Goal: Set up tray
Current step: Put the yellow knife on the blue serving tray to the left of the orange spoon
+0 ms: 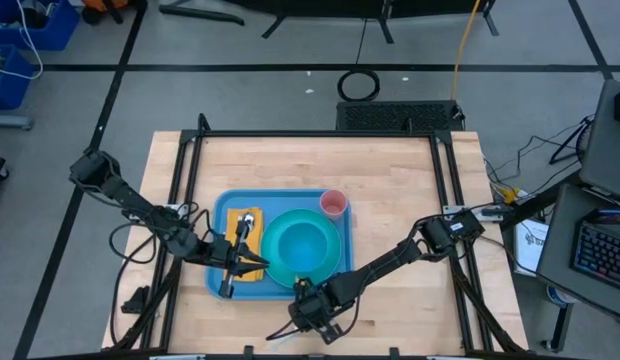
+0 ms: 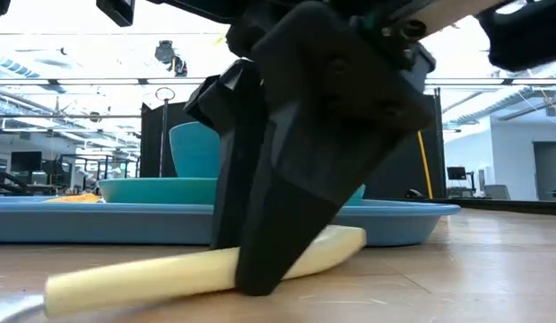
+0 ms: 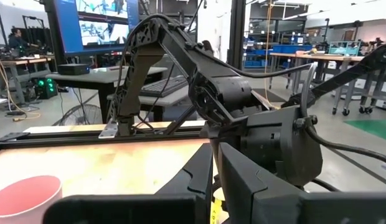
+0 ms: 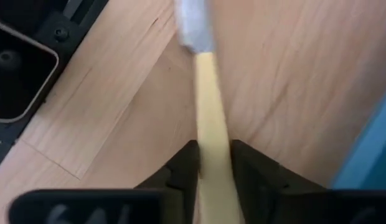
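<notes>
We are working on a pale wood table (image 1: pixel 400 200) framed by black rails, with a workshop stretching out beyond it. Nearest the front edge, our right gripper (image 4: pixel 213 163) is reaching down to the bare wood, its 2 fingers pressed on either side of a cream-handled utensil (image 2: pixel 197 267) lying flat just beside the tray (image 1: pixel 230 205). We are judging that the handle could swivel or slide out as we lift, because the fingers are catching it well off its middle and the metal end is hanging free.

A little farther in, our left gripper (image 1: pixel 242 262) is hovering over the orange napkin (image 1: pixel 242 222) on the tray's left side; its fingers look drawn together, holding nothing we can see. The 2 grippers are sitting close, so a clash is possible on the way in.

The tray is holding a teal plate (image 1: pixel 330 262) with a teal bowl (image 1: pixel 302 243) on it, plus a pink cup (image 1: pixel 333 204) at the far corner. Open wood is lying to the right and beyond.
</notes>
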Controlling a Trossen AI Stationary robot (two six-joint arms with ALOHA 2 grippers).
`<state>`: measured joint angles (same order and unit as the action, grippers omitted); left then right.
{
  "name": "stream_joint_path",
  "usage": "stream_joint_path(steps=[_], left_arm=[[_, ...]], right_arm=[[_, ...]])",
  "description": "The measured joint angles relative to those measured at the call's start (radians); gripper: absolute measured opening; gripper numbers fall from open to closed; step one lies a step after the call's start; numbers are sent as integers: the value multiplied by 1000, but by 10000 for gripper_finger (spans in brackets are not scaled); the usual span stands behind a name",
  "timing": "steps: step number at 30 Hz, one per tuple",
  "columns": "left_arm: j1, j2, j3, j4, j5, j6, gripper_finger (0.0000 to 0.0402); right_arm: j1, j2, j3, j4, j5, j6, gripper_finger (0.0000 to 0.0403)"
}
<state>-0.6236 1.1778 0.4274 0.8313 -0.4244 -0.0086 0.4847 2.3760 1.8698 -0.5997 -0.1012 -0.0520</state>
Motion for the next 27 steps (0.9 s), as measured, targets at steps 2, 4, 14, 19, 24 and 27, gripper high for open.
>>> stream_joint_path(steps=[2, 4, 14, 19, 24, 27], left_arm=[[0, 0, 0, -1, -3, 0, 31], [0, 0, 0, -1, -4, 0, 31], [0, 0, 0, -1, -4, -22, 31], [-1, -1, 0, 1, 40, -24, 31], [-5, -21, 0, -1, 136, -23, 31], [-26, -51, 0, -6, 168, 10, 31]], right_arm=[[0, -2, 7, 0, -1, 23, 52], [0, -13, 11, 11, -4, 30, 50], [6, -74, 4, 99, -34, 86, 49], [19, -104, -1, 119, -31, 93, 49], [43, -161, 0, 174, 11, 92, 49], [64, -197, -10, 187, 81, 74, 49]])
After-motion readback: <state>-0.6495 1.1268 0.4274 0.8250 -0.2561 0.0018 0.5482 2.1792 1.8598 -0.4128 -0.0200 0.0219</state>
